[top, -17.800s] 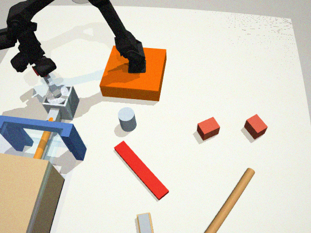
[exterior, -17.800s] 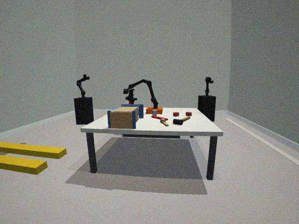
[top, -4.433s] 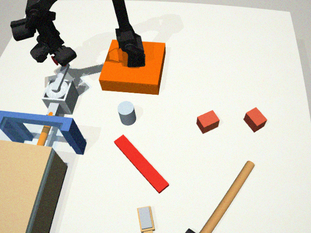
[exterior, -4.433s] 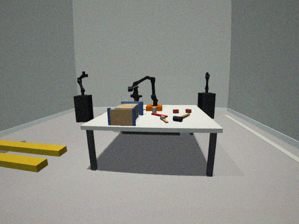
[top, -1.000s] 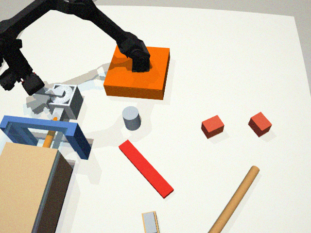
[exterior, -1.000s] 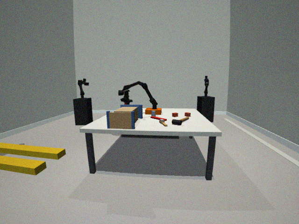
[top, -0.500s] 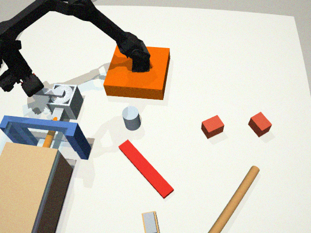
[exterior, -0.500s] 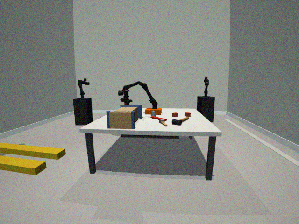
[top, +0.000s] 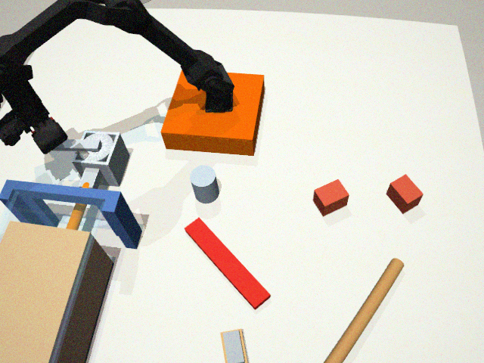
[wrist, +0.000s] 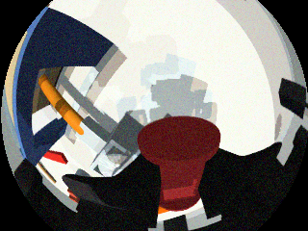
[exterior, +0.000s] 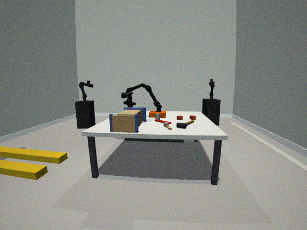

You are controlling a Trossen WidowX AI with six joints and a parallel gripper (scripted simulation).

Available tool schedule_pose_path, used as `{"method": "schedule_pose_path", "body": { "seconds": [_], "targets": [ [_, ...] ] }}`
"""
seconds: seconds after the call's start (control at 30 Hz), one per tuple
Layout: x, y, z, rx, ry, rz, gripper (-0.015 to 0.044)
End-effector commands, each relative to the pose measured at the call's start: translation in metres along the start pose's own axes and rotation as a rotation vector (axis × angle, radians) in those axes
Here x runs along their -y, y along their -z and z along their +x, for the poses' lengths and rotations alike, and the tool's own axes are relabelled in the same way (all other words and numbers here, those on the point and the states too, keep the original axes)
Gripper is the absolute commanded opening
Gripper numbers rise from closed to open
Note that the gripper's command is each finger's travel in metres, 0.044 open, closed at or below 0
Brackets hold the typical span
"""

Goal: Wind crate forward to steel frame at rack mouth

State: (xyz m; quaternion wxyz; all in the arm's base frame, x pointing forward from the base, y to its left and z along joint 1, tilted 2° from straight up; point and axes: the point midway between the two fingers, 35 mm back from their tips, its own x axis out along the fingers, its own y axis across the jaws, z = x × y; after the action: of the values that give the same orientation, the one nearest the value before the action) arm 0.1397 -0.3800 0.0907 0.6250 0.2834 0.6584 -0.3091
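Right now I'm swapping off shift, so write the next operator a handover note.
Hand: shut on the winch handle's dark red knob.
Handle: its arm reaches over the winch.
Crate: front not clearly visible; the orange strap runs through the blue frame.
Left: finish winding, keep crate flat, let go, move away.
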Motion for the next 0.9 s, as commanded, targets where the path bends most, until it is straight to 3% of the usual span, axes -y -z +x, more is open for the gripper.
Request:
{"method": "schedule_pose_path", "body": {
  "seconds": [0.0,0.87],
  "targets": [
    [-0.023,-0.014,-0.003,0.035,-0.035,-0.031,0.0],
    [-0.059,-0.025,-0.005,0.037,-0.038,-0.031,0.0]
  ]
}}
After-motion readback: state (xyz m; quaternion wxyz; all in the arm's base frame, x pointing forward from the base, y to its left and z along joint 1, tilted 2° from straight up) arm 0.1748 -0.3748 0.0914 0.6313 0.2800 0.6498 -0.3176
